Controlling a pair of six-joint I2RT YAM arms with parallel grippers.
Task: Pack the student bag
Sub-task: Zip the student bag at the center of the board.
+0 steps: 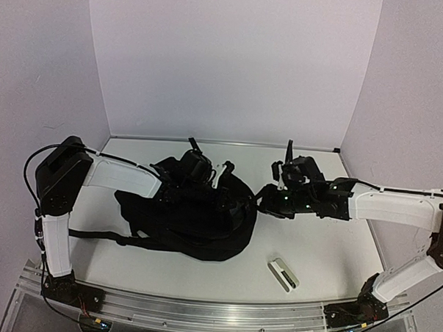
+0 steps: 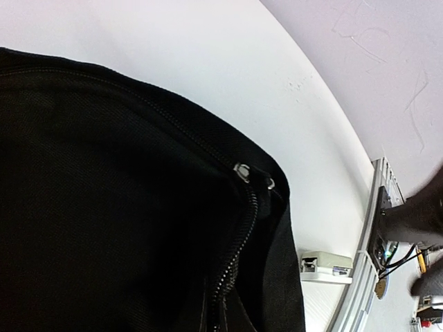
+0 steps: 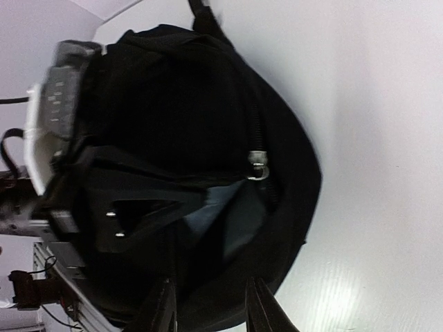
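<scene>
The student bag (image 1: 197, 220), a large black backpack, lies in the middle of the table with its straps trailing left. My left gripper (image 1: 199, 181) is at its right rim. In the left wrist view black fabric and a zipper with metal sliders (image 2: 243, 171) fill the frame and hide the fingers, which are shut on the fabric. My right gripper (image 1: 267, 199) is at the bag's right rim. In the right wrist view the bag (image 3: 173, 104) gapes open, showing grey lining (image 3: 228, 214) below a zipper slider (image 3: 257, 164). The right gripper (image 3: 211, 308) is open, with nothing between its fingers (image 3: 259, 308).
A small white and grey box-like item (image 1: 283, 274) lies on the table near the front right, also seen past the bag's corner in the left wrist view (image 2: 325, 266). The aluminium rail (image 1: 200, 312) runs along the near edge. Walls close off the back and sides.
</scene>
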